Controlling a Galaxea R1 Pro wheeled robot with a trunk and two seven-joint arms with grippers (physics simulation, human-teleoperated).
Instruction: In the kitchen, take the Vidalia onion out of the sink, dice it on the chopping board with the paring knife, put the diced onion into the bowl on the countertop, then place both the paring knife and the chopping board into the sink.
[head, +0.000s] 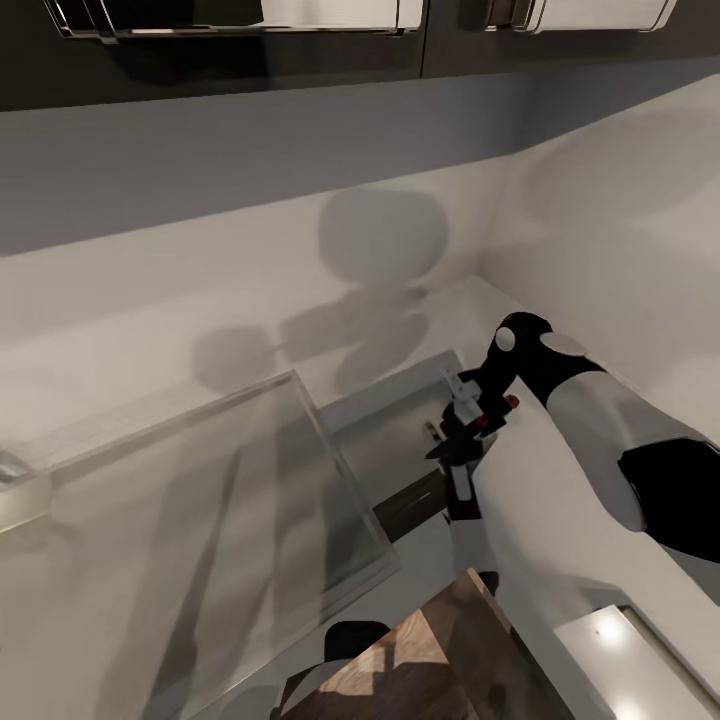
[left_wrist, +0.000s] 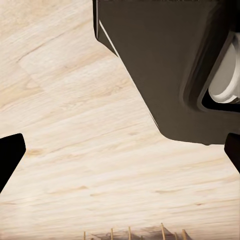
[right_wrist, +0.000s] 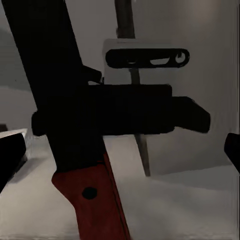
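Right jaws (head: 462, 440) open at red-handled paring knife (right_wrist: 92, 195)

Head view: right arm (head: 600, 440) is reaching forward at the right, its gripper (head: 462, 440) hanging over the sink (head: 380, 470) area near the corner where two walls are meeting. Chopping board (head: 420, 660) is sitting at bottom centre, nearer than the gripper. Wall cabinets (head: 240, 40) are running along above.

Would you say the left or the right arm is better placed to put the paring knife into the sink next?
Right, probably: its gripper is open at the paring knife just beyond the sink. The left wrist view shows pale wood flooring, away from the counter.
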